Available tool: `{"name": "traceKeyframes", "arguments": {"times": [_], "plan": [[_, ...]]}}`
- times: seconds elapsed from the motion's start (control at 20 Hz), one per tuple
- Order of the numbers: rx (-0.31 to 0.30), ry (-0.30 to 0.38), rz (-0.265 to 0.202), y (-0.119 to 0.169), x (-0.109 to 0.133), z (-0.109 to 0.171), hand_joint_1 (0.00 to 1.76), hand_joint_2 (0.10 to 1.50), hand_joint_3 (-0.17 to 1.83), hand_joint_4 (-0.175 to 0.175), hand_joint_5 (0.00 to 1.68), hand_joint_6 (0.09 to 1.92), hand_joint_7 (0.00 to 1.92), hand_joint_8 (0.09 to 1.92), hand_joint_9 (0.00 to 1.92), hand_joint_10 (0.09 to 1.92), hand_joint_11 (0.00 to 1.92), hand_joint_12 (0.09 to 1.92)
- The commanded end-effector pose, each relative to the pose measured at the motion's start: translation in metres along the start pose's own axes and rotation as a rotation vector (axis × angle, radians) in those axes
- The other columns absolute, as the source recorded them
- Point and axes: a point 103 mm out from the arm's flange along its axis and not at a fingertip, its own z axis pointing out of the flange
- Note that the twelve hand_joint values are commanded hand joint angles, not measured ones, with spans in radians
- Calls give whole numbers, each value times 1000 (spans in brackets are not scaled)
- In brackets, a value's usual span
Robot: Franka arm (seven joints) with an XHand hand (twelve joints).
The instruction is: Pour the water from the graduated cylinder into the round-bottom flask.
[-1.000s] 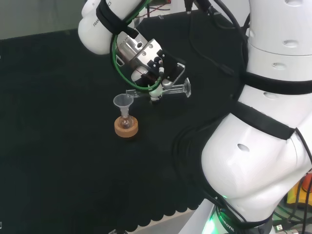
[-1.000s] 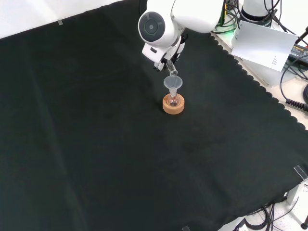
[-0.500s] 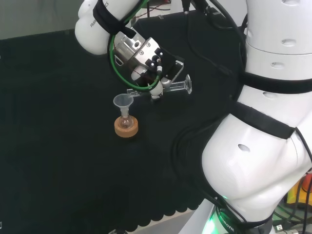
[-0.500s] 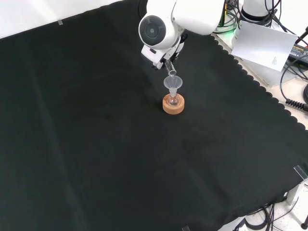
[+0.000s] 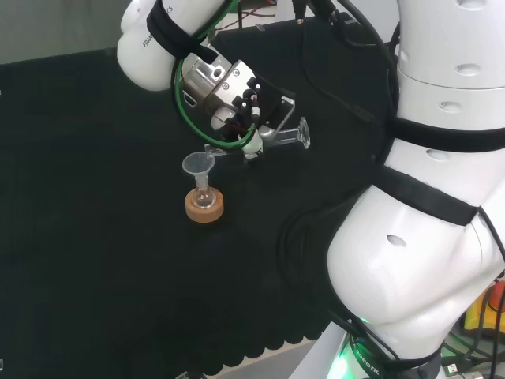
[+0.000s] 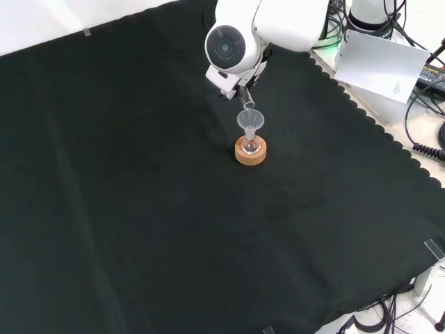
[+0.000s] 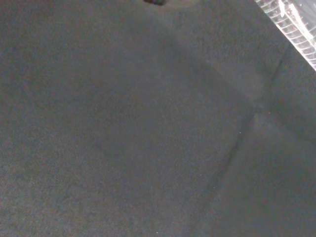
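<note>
The hand [image 5: 237, 110] grips the cylinder [image 5: 264, 140] almost level, its mouth over the funnel [image 5: 199, 165], so water runs into the flask [image 5: 203, 197].

Flask [image 5: 203, 197] contents — too small

The table [image 6: 139, 209] is covered with a black cloth [image 5: 95, 260] whose near edge in the head view is scalloped. A cork ring [image 6: 250, 154] lies directly on the cloth, taken here as the landmark. On the ring stands a small round-bottom flask [image 5: 203, 197] with a clear funnel [image 5: 198, 165] in its neck. All around the ring the cloth lies bare, with faint creases.
</note>
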Motion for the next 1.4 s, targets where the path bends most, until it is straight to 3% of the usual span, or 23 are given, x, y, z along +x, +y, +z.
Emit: {"name": "traceKeyframes", "arguments": {"times": [0.05, 0.35, 1.15, 1.4], "plan": [[16, -17, 14, 0, 1, -2, 1275, 1083, -1, -175, 1035, 917, 1069, 893, 1482, 87, 1270, 701], [45, -25, 21, 3, 1, -3, 1275, 1083, -1, -175, 1035, 917, 1069, 893, 1483, 87, 1272, 701], [40, -32, 32, 3, 1, -7, 1274, 1083, 0, -175, 1032, 920, 1067, 896, 1485, 87, 1277, 701], [-23, 12, 20, 1, 1, -6, 1274, 1084, 0, -175, 1032, 921, 1066, 897, 1483, 87, 1278, 700]]}}
